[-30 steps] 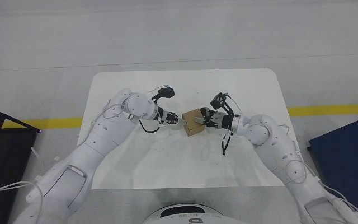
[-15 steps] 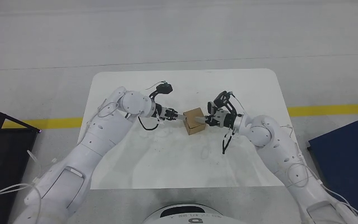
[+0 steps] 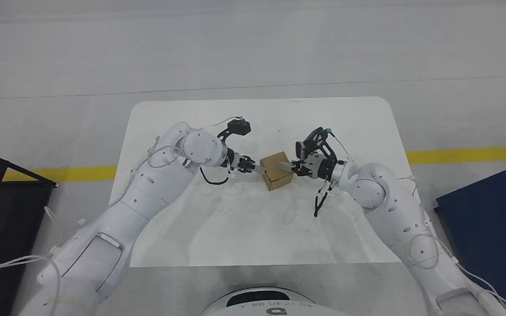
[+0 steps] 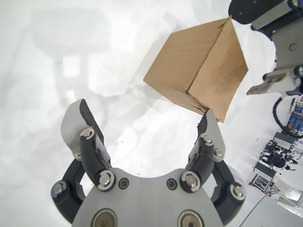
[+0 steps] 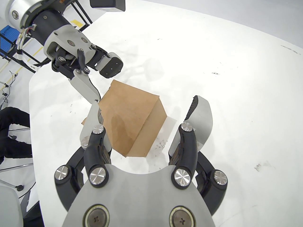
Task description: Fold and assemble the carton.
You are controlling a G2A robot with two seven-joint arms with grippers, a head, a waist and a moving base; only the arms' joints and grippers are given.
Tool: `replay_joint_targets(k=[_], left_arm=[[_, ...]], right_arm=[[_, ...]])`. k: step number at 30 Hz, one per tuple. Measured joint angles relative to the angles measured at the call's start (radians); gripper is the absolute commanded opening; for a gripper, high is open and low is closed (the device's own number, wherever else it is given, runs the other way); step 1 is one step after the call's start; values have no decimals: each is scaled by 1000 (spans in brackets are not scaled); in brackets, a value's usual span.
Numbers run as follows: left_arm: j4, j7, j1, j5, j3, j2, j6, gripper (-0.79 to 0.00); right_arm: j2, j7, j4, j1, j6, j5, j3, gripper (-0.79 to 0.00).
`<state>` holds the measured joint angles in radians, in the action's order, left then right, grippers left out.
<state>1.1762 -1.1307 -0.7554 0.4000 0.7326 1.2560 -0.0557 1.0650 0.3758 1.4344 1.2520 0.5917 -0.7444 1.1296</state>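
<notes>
On the table [image 3: 237,229], the carton [image 3: 276,171] sits between left gripper [image 4: 144,107] and right gripper [image 5: 146,102], both spread apart.

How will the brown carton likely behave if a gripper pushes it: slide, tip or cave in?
The carton is thin cardboard and small, so probably light; on the smooth white table it would likely slide rather than tip, being squat and flat-based. A seam and a frayed corner show, so its walls may flex or dent under a hard squeeze.

The left gripper [image 3: 251,164] points rightward, its fingers spread wide. The right gripper [image 3: 295,167] faces it from the right, close by, fingers likewise apart.
</notes>
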Motion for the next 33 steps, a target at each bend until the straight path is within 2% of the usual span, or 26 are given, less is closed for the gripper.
replay_joint_targets(k=[4,6,10,11,12,15,18,25,30,33], left_arm=[[-5,-2,18,20,-24,11,9,0],[-7,-1,22,6,-29,17,5,0],[-15,5,24,-49,-17,22,-18,0],[-19,6,24,-57,-11,21,-21,0],[-23,8,23,-62,-4,19,-23,0],[-37,23,15,-74,39,6,-28,0],[-29,40,-9,-87,115,-19,-39,0],[84,53,-121,-97,283,-79,-48,0],[159,52,-192,-85,323,-97,-35,0],[181,56,-207,-86,325,-100,-28,0]], right_arm=[[-8,-30,22,32,2,-8,35,-222],[-11,-44,38,49,6,-13,52,-274],[-16,-93,71,77,57,-18,73,-520],[-17,-109,78,82,75,-18,77,-677],[-18,-125,83,86,92,-20,82,-785],[-20,-156,100,94,124,-49,87,-785],[-16,-130,100,81,116,-77,63,-785],[-3,-38,65,20,97,-79,-11,-785],[2,46,58,-8,66,-70,-43,-785],[2,57,68,-9,60,-66,-41,-785]])
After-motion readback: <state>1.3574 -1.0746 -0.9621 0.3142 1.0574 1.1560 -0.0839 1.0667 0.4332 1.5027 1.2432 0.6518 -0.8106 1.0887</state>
